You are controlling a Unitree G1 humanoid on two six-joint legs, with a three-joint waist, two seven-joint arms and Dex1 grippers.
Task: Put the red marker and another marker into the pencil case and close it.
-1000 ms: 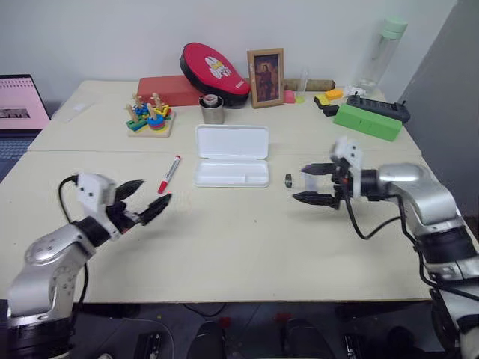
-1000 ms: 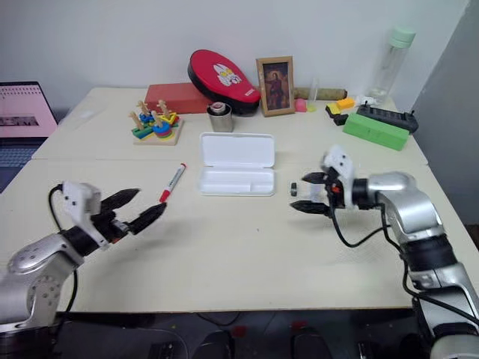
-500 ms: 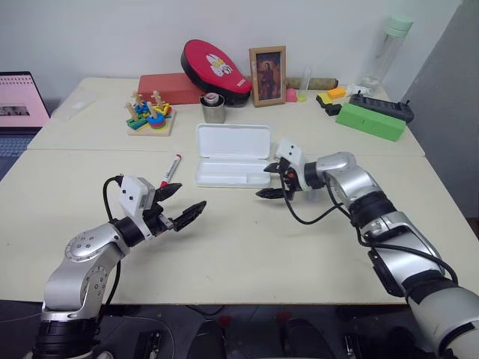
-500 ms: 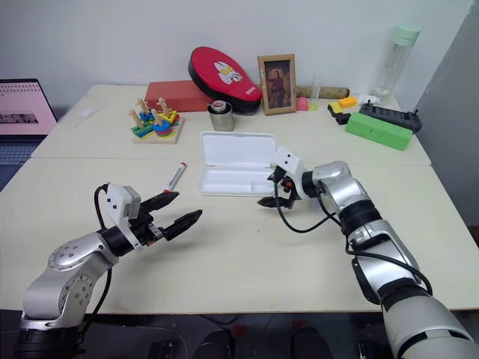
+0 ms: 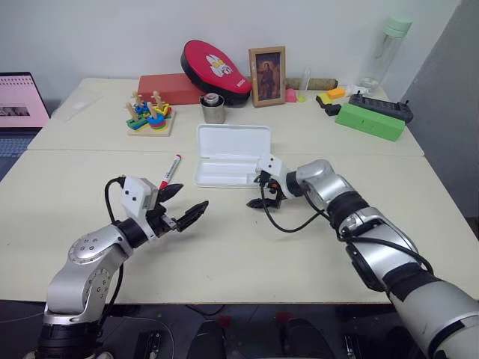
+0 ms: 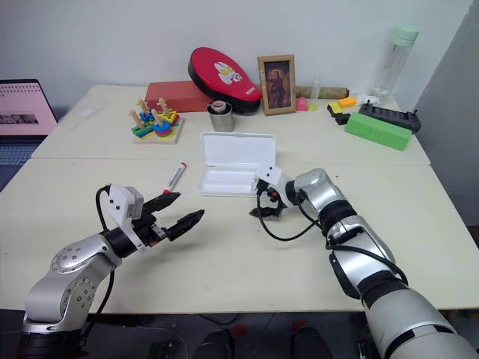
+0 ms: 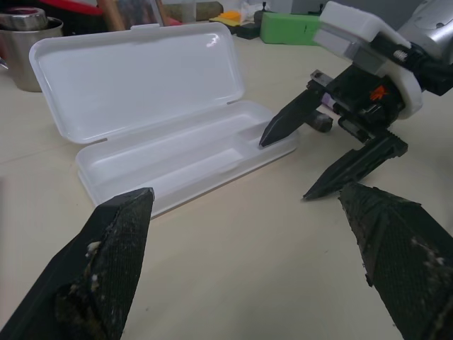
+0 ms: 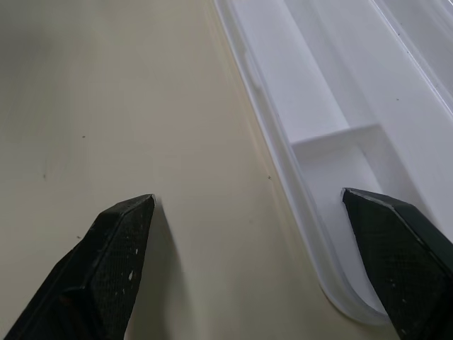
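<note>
- Left gripper (image 5: 182,207), lower left of the head views: jaws spread wide, holding nothing.
- Red marker (image 5: 169,172) left of centre on the table (image 5: 247,254), close behind the left gripper; risks rolling if nudged.
- Pencil case (image 5: 230,155) at centre, lying open, nothing inside.
- Right gripper (image 5: 262,192) at the case's near right corner, wide open, empty; could snag the rim and shove the case.
- Lavender marker not made out; no readable writing anywhere.

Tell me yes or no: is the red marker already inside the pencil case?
No. The red marker lies on the table to the left of the open pencil case, whose two halves hold nothing.
</note>
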